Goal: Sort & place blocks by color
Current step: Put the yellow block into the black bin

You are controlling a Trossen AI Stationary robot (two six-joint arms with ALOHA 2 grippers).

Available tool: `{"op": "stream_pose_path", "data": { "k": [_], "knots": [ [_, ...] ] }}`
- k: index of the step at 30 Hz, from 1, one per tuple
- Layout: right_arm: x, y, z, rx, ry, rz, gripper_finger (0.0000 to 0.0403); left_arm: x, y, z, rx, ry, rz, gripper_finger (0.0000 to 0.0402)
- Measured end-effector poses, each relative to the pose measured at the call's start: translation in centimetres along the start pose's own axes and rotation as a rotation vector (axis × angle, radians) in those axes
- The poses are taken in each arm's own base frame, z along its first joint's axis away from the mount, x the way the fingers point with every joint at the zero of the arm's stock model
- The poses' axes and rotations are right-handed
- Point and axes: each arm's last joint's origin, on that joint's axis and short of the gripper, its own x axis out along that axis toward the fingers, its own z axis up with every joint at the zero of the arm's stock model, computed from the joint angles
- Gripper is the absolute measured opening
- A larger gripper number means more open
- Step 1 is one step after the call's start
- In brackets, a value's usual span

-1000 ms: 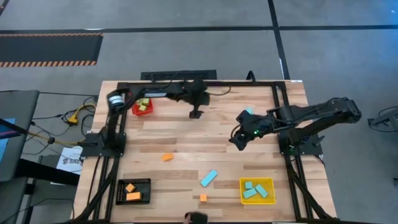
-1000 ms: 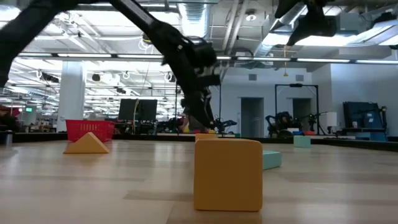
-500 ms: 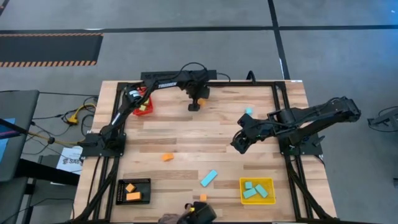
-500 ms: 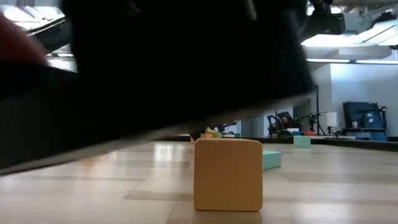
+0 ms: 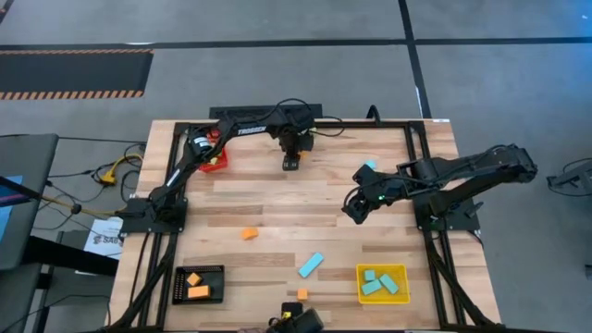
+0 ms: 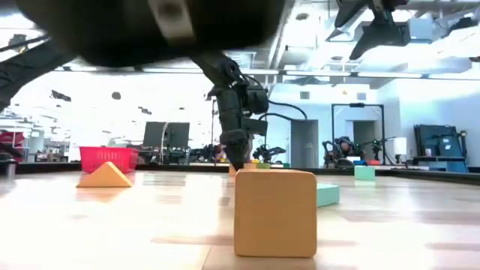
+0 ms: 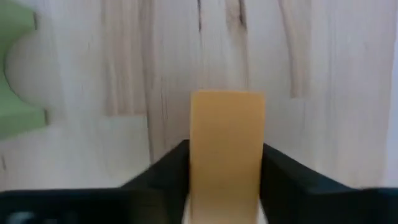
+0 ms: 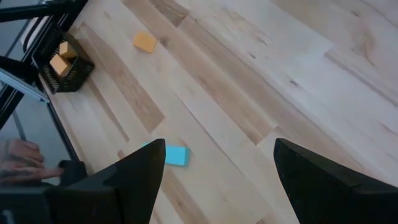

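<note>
The counter (image 5: 277,208) is pale wood in planks, with darker grain streaks and a smooth, faintly shiny finish. On it, the orange block (image 6: 274,212) looks matt and smooth. The red bin (image 6: 109,157) at the counter's far edge has a plastic lattice wall. The left tool (image 7: 227,180) has matt black fingers (image 7: 283,177).

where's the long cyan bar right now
In the high view the long cyan bar lies loose on the table's near right part, just left of the yellow bin.
</note>
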Motion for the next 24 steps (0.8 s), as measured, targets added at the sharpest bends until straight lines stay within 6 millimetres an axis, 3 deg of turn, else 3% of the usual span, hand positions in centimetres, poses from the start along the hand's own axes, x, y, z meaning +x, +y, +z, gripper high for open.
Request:
{"op": "stream_pose_path", "data": {
  "k": [2,6,11,16,20,24],
  "knots": [
    [0.0,0.0,0.0,-0.014,0.0,0.0,0.0319,-0.7,0.4,-0.3,-0.048,-0.008,-0.018,0.0098],
    [0.0,0.0,0.0,-0.041,-0.012,-0.008,0.0319,-5.2,0.8,-0.6,-0.083,-0.15,-0.157,0.01],
    [0.0,-0.2,0.4,-0.058,-0.026,-0.021,0.0319,-10.9,-0.8,-1.5,-0.124,-0.163,-0.134,0.01],
    [0.1,-0.7,1.2,-0.083,-0.056,-0.03,0.0319,-16.5,-2.4,-5.0,-0.239,-0.19,-0.012,0.01],
    [0.2,-0.7,1.9,-0.134,-0.093,-0.014,0.0319,-18.4,-5.5,-9.5,-0.391,-0.228,-0.072,0.01],
    [0.2,-0.9,2.7,-0.187,-0.164,-0.034,0.0319,-19.1,-11.8,-12.9,-0.423,-0.318,-0.176,0.01]
  ]
}}
